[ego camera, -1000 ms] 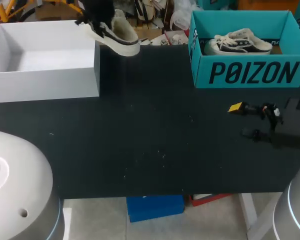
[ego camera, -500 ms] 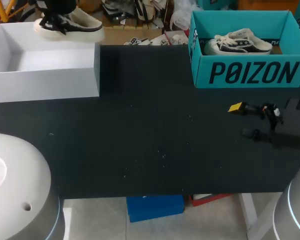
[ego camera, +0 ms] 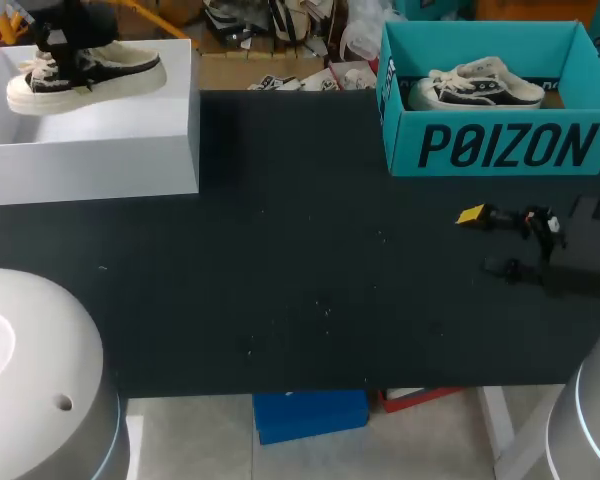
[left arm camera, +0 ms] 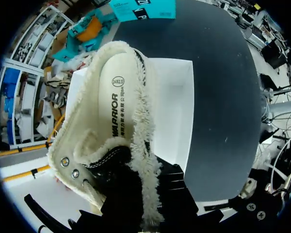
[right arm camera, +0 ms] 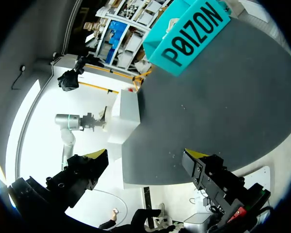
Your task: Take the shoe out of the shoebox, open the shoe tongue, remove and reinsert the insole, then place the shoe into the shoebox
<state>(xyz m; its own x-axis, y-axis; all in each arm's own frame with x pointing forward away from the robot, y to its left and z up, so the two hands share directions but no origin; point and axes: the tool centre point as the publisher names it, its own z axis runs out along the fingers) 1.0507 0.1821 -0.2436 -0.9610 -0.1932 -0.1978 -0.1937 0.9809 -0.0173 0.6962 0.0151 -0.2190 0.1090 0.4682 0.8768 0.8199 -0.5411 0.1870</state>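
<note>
Black table (ego camera: 300, 280), shoe (ego camera: 85, 75) over shoebox (ego camera: 110, 160), teal box (ego camera: 500, 148)

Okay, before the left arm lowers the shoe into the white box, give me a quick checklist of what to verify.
1. Shoe held by left gripper: ok.
2. Shoe above white box: ok.
3. Insole inside shoe: ok, lying flat.
4. Box floor free: ok where visible; the shoe hides part.
5. Right gripper out of the way: ok, open, far from the white box.
</note>
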